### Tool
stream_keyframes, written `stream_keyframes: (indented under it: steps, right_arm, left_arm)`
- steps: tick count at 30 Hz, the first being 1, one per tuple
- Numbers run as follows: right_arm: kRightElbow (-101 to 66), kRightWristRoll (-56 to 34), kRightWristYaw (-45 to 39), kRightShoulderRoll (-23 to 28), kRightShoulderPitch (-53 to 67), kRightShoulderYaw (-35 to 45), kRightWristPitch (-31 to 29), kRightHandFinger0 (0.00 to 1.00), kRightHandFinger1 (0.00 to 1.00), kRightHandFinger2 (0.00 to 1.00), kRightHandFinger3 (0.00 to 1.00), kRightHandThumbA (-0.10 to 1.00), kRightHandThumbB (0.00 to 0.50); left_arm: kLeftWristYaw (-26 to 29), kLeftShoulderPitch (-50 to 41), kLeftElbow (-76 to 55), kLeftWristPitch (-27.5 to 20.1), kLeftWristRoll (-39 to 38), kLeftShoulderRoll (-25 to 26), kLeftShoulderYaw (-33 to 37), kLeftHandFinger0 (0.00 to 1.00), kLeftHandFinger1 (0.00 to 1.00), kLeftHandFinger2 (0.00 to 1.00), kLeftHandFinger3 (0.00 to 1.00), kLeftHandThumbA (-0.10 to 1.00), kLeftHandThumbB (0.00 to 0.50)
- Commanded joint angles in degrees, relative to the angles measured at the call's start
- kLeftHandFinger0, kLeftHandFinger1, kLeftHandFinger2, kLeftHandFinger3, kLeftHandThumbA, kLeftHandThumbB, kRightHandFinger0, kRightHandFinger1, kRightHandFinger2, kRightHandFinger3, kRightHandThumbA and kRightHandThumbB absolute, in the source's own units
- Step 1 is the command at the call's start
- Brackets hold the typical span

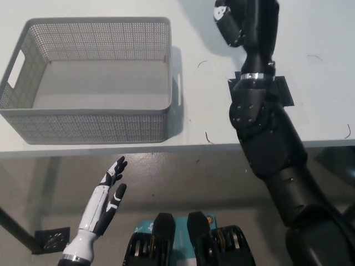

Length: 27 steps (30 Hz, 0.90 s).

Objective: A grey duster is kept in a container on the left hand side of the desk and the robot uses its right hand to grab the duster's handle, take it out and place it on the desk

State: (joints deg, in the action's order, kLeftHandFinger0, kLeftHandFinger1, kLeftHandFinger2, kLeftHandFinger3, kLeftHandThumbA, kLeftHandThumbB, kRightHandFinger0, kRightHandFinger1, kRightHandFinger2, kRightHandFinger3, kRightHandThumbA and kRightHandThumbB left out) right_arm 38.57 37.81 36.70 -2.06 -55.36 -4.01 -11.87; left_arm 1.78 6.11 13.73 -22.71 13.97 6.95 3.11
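Observation:
The grey mesh container (89,119) stands on the left of the white desk (316,119) with nothing inside it. The grey duster is not in view; it lies neither in the container nor on the desk. My black right hand (244,19) is raised high at the picture's top edge, right of the container, partly cut off. Its fingers (224,13) are curled closed, as on the handle. My white left hand (105,202) rests open at the lower left, below the desk's front edge.
A flat black plate (282,88) lies on the desk under my right forearm. Small dark threads (208,137) lie near the front edge. The desk's front edge runs across the picture just below the container.

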Motion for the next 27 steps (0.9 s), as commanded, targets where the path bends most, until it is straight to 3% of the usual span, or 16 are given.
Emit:
stream_keyframes:
  steps: [1, 5, 8, 11, 15, 19, 21, 27]
  right_arm:
    - [-4.5, -2.71, -1.01, 3.07, -2.59, 0.32, -1.73, 0.0, 0.18, 0.61, 0.77, -0.1, 0.121]
    - [-4.01, -1.46, -1.72, 5.8, -0.09, -0.78, -1.11, 0.0, 0.14, 0.59, 0.63, -0.1, 0.133]
    - [-2.94, -0.41, -2.52, 8.05, 2.12, -1.62, 0.79, 0.0, 0.18, 0.63, 0.57, -0.1, 0.129]
    - [-1.25, 1.65, -1.7, 10.5, 4.46, -3.33, 1.54, 0.0, 0.22, 0.68, 0.58, -0.1, 0.165]
    - [1.62, 1.03, -0.38, 13.45, 6.72, -4.09, -0.4, 0.0, 0.19, 0.6, 0.5, -0.1, 0.203]
    - [3.85, 0.0, -0.7, 16.68, 9.09, -3.92, -0.04, 0.0, 0.23, 0.66, 0.66, -0.1, 0.18]
    - [4.98, -0.39, -0.45, 18.06, 9.93, -3.97, -1.11, 0.0, 0.24, 0.67, 0.68, -0.1, 0.192]
    - [7.29, 0.32, 0.02, 20.24, 11.02, -5.91, -3.59, 0.0, 0.41, 0.77, 0.86, -0.1, 0.185]
  left_arm:
    - [0.45, -0.35, -2.55, -0.33, 0.55, 1.07, -0.34, 1.0, 1.0, 1.0, 1.0, 1.0, 0.014]
    - [0.33, -1.37, -3.37, 0.25, 0.7, 1.46, -0.6, 1.0, 1.0, 1.0, 1.0, 1.0, 0.023]
    - [0.3, -2.26, -4.88, 1.46, 1.11, 1.83, -0.91, 1.0, 1.0, 1.0, 1.0, 1.0, 0.023]
    - [0.55, -3.39, -5.73, 1.51, 0.77, 2.14, -1.34, 1.0, 1.0, 1.0, 1.0, 1.0, 0.005]
    - [0.85, -3.87, -5.43, 0.71, 0.38, 2.38, -1.65, 1.0, 1.0, 1.0, 1.0, 1.0, 0.007]
    - [0.87, -4.14, -5.98, 1.53, 0.22, 2.27, -1.97, 1.0, 1.0, 0.99, 1.0, 1.0, 0.0]
    - [0.98, -4.16, -5.93, 1.63, 0.3, 2.17, -2.08, 1.0, 1.0, 0.98, 1.0, 1.0, 0.0]
    - [1.12, -4.01, -5.72, 1.67, 1.08, 1.99, -2.12, 1.0, 1.0, 0.97, 1.0, 1.0, 0.0]
